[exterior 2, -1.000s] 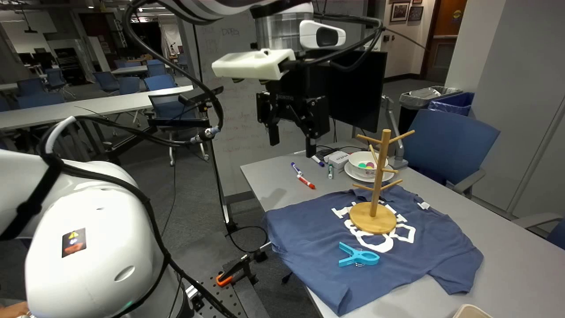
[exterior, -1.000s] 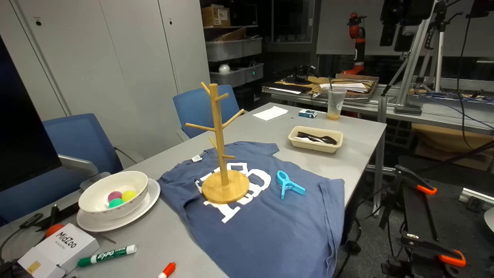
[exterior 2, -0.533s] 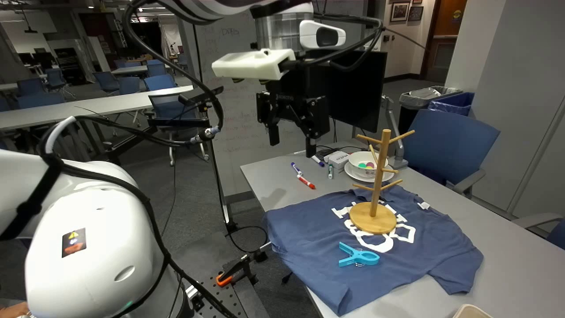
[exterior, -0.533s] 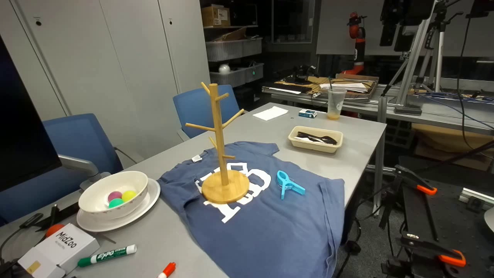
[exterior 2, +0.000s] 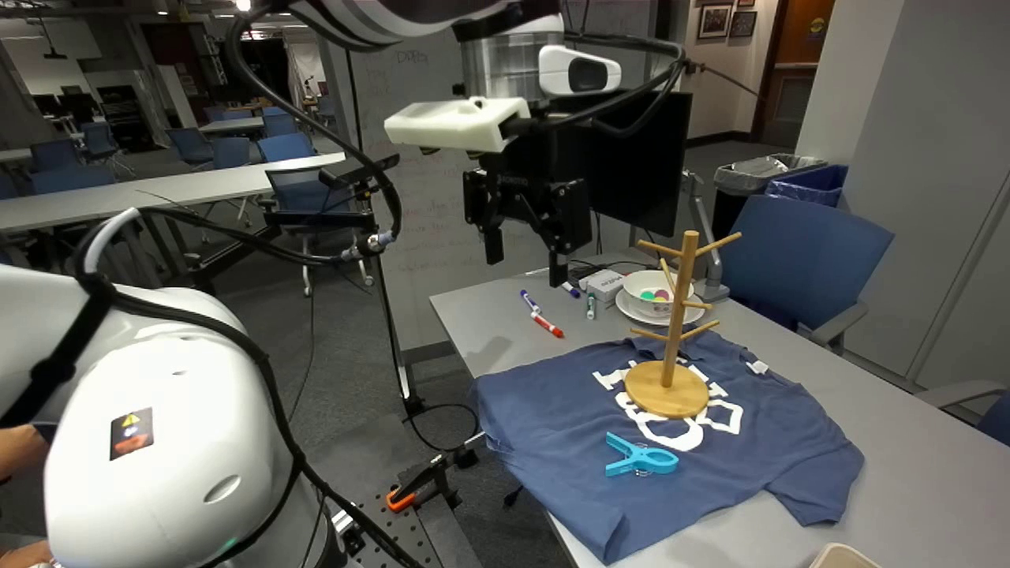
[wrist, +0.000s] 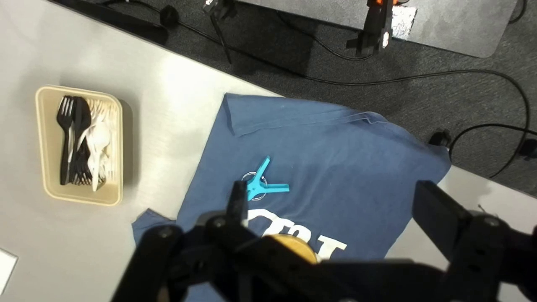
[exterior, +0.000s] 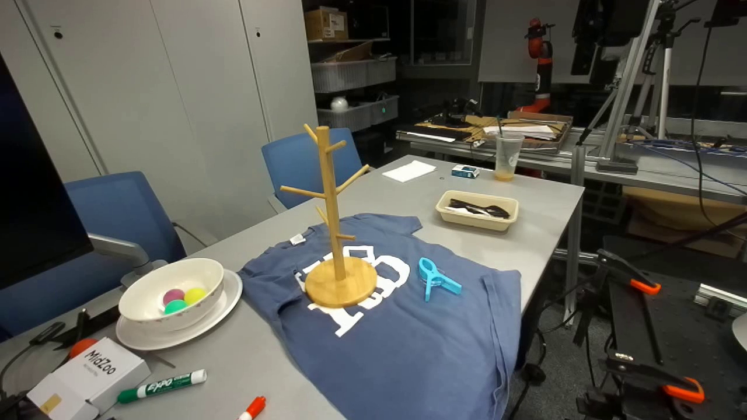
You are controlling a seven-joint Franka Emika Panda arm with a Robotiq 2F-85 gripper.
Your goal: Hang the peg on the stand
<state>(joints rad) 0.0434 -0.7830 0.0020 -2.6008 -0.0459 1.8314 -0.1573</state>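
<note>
The peg (exterior: 432, 277) is a cyan clip lying on the blue shirt, legs splayed, beside the stand's base. It also shows in an exterior view (exterior 2: 643, 459) and in the wrist view (wrist: 255, 186), partly behind a finger. The stand (exterior: 330, 192) is upright on the shirt, its branches bare, and also shows in an exterior view (exterior 2: 676, 323). The wrist view shows only part of its round base (wrist: 298, 247). My gripper (exterior 2: 525, 267) is open, empty and high above the table, apart from peg and stand. In the wrist view (wrist: 331, 188) its fingers stand wide apart.
The blue shirt (exterior: 408, 350) lies under peg and stand. A cutlery tray (exterior: 477, 211) stands farther along the table. A bowl (exterior: 175, 291) with balls, a white box (exterior: 90, 379) and markers, one green (exterior: 163, 385), lie on the opposite side. A monitor (exterior 2: 639, 166) stands behind the gripper.
My gripper has moved slightly down and to the right in an exterior view, still open. A person's arm has come in at that view's left edge. Peg and stand have not moved.
</note>
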